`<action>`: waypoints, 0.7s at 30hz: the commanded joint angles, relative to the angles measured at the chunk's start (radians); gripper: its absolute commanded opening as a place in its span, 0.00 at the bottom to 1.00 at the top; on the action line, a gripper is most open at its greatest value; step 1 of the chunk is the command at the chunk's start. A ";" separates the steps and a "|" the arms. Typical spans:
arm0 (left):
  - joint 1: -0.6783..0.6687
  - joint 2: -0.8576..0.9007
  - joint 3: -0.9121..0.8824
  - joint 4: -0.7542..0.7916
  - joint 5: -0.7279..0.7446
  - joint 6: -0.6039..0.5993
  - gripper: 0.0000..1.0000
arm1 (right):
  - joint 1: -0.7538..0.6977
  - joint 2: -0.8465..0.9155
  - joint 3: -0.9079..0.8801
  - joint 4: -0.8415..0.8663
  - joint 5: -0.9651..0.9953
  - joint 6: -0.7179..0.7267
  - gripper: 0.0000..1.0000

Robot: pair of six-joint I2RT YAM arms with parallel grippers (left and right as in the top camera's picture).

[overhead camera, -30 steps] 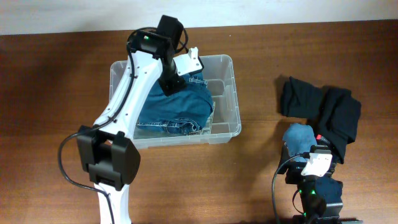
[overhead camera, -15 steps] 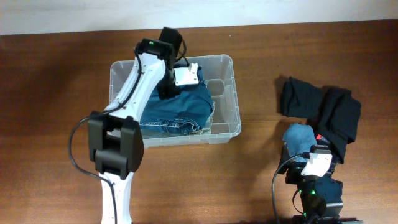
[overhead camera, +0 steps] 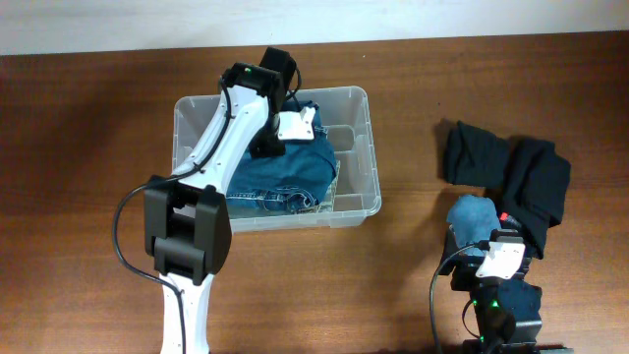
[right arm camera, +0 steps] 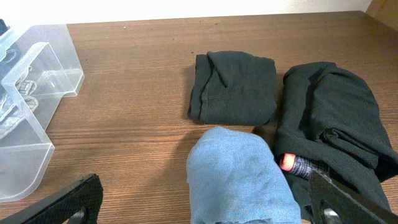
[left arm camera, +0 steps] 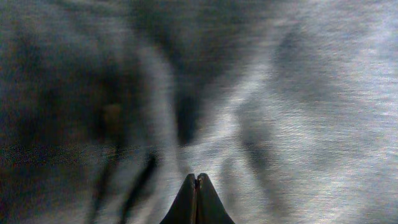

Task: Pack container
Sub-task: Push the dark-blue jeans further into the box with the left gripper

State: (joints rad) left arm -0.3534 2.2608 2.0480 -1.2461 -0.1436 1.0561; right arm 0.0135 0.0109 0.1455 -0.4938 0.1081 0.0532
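Since the task was packing, the large clear plastic rectangular bin (overhead camera: 371, 147) sat just left of the table's centre, toward 10 o'clock in the overhead view. A folded blue denim garment (overhead camera: 285, 182) filled most of it, leaving a bare strip along the 3 o'clock wall.

The left gripper (left arm camera: 196, 182) was down inside the bin near its middle. Its fingers were pressed together with nothing between them, tips against the denim. This was likely a flattening push so the load sat low and left room; that is a judgement.

The right gripper (overhead camera: 494, 251) waited at 5 o'clock with its fingers spread wide, hovering over a rolled light-blue cloth (right arm camera: 239, 177), probably the next item. At 12 o'clock from that roll lay a folded black garment (right arm camera: 235, 87), and at 2 o'clock a bulkier black bundle (right arm camera: 333, 118). All were grouped near the right arm, well apart from the bin. A small red-tipped dark object (right arm camera: 291, 163) lay between the roll and the bundle; what it was could not be told.

The surface was a dark brown wood-grain table (overhead camera: 98, 128). A pale strip of wall (overhead camera: 98, 25) ran along 12 o'clock, and no more of the room showed.
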 commanded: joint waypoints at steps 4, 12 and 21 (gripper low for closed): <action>-0.031 -0.057 0.023 0.060 -0.169 0.043 0.00 | -0.007 -0.007 -0.007 -0.002 0.009 0.003 0.98; -0.033 -0.040 -0.020 0.175 -0.122 0.060 0.00 | -0.007 -0.007 -0.007 -0.002 0.009 0.003 0.98; -0.017 0.073 -0.173 0.312 -0.125 0.057 0.00 | -0.007 -0.007 -0.007 -0.003 0.009 0.003 0.98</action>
State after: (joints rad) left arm -0.3794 2.2566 1.9289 -0.9283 -0.2749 1.0996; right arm 0.0135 0.0109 0.1455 -0.4938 0.1081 0.0525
